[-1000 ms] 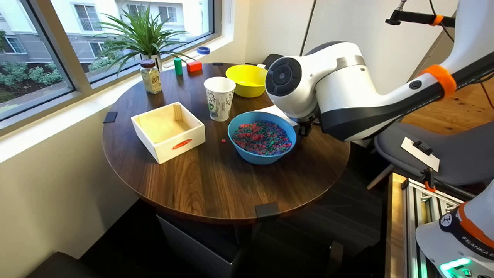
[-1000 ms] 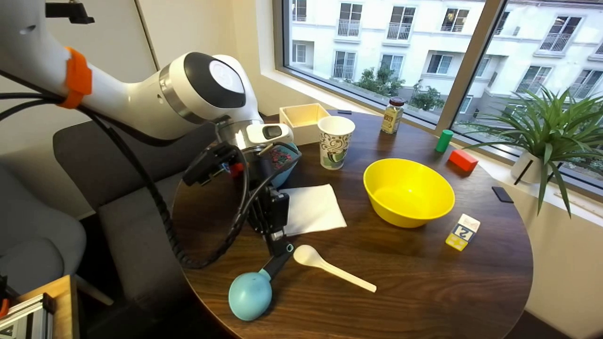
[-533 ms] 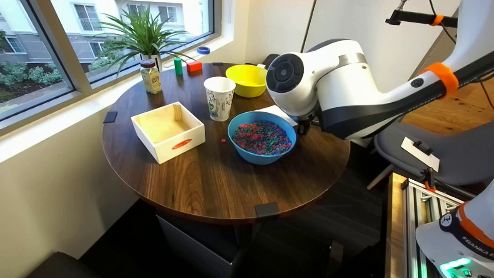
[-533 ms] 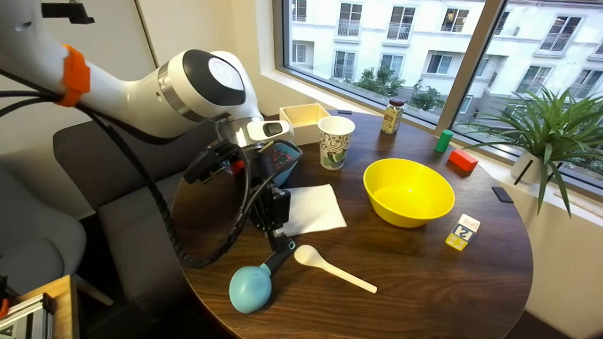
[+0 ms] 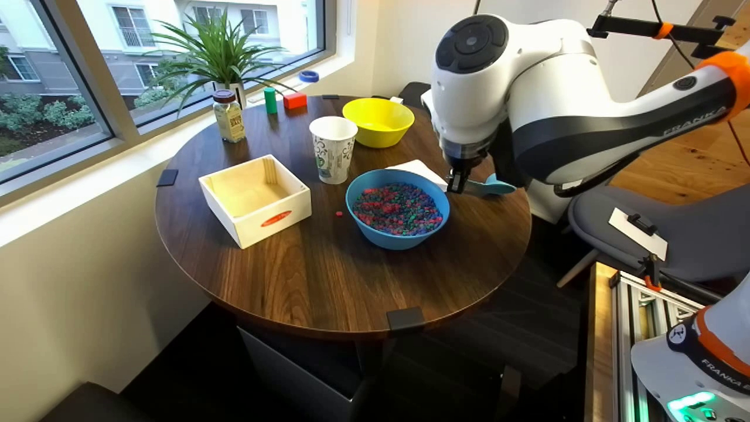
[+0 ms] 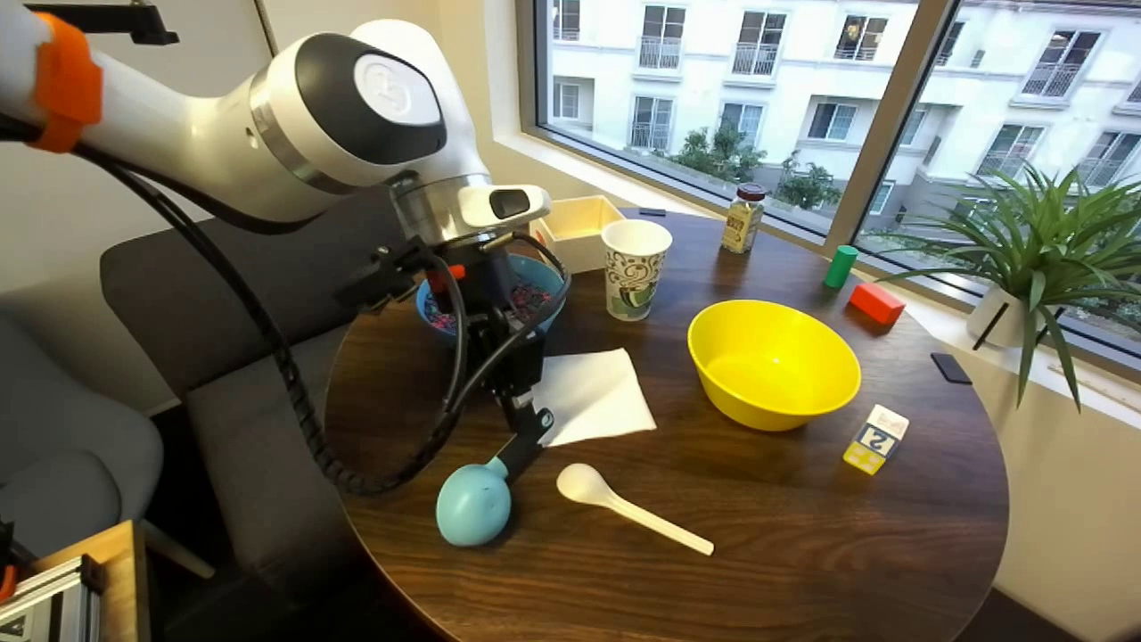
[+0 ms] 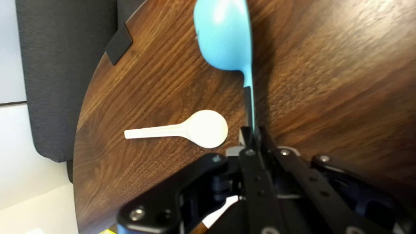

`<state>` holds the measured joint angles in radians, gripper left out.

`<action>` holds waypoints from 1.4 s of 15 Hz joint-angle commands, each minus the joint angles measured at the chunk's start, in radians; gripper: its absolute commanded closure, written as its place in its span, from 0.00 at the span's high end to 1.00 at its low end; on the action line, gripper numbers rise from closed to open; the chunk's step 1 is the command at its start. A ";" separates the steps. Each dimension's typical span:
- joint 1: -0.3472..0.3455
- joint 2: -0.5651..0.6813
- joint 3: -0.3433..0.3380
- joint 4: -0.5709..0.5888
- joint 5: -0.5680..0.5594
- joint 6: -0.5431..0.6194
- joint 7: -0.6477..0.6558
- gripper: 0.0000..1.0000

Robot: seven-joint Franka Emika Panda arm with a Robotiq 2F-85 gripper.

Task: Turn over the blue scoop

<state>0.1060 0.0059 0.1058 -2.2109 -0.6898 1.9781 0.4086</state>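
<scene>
The blue scoop (image 6: 472, 505) is a light-blue round cup with a short handle, dark on one side. My gripper (image 6: 533, 430) is shut on the handle (image 6: 515, 456). In the wrist view the scoop (image 7: 226, 35) extends ahead of the gripper (image 7: 255, 135), with its rounded outside to the left and its rim edge-on at the right. The cup's inside is hidden. In an exterior view the scoop (image 5: 497, 186) shows partly, beside the gripper (image 5: 457, 183). It appears close over the table; the exact gap cannot be told.
A white spoon (image 6: 584, 484) lies beside the scoop. A white napkin (image 6: 593, 397), a blue bowl of bits (image 5: 398, 240), a yellow bowl (image 6: 771, 366), a paper cup (image 6: 635, 267), a wooden box (image 5: 255, 199) and a letter block (image 6: 876, 440) stand around on the round table.
The arm has risen with the scoop still in the gripper. The scoop has shifted upward in an exterior view and come out from behind the arm in another. The white spoon stays put.
</scene>
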 commanded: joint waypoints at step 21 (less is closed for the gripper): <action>-0.065 -0.271 -0.183 -0.209 0.796 0.267 -0.638 0.02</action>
<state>0.0455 -0.2321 -0.0548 -2.3825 0.0162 2.2283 -0.1532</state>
